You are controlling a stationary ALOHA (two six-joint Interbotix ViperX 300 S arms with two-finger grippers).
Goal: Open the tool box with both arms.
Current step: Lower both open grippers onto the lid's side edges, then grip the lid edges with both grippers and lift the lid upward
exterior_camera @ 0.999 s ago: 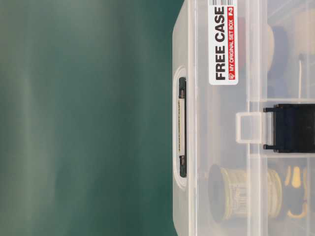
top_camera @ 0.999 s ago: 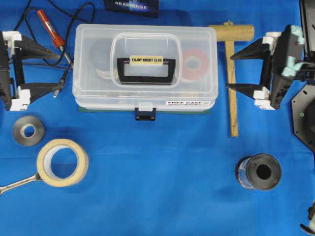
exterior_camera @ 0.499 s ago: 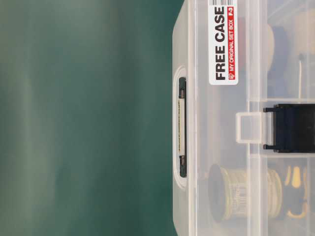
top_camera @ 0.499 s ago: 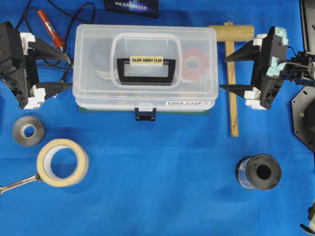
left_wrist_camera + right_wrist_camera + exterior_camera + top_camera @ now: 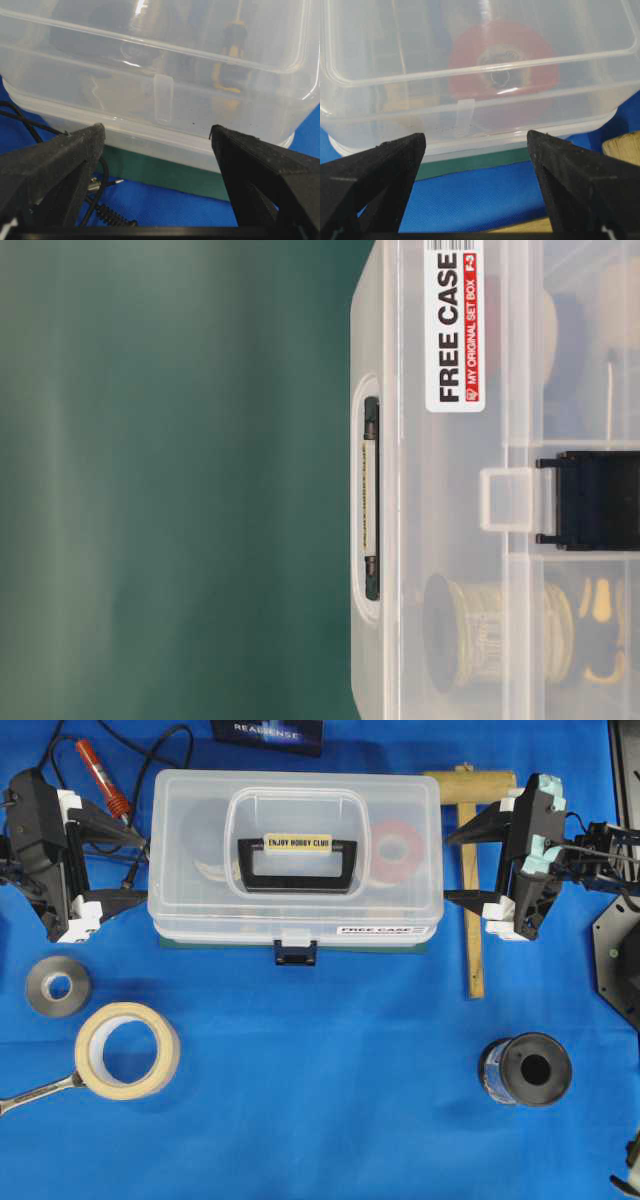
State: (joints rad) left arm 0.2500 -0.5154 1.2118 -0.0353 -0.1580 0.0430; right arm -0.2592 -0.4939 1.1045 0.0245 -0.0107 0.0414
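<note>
- The tool box point(image 5: 295, 855) sits between my two grippers, lid down and flat. Its dark blue front latch point(image 5: 296, 953) hangs open below the clear tab, but the lid is not opened yet.
- The black handle point(image 5: 297, 860) lies folded in the lid recess, yellow label up. Through the clear lid I see a red roll point(image 5: 501, 75) toward the right gripper's end.
- Left gripper point(image 5: 128, 862): fingers spread wide, tips at the box's end wall or just short of it. Contact I cannot confirm. In its wrist view the wall and a small side tab point(image 5: 163, 98) fill the gap straight ahead.
- Right gripper point(image 5: 462, 865): also spread, holding nothing, tips just at the opposite end wall. Its wrist view shows that end's side tab point(image 5: 465, 116) ahead, between the fingers.
- Progress, my judgement: approach only. Left to do: brace the box, lift the lid.
- Clutter beside the left gripper: a red-handled soldering iron point(image 5: 103, 778) with cable, running close under its fingers; snag risk.
- Under the right gripper's fingers lies a wooden mallet point(image 5: 470, 870).
- Farther out on the blue table point(image 5: 330, 1100): a masking tape roll point(image 5: 127, 1049), a grey ring point(image 5: 58, 986), a dark spool point(image 5: 526, 1070).
</note>
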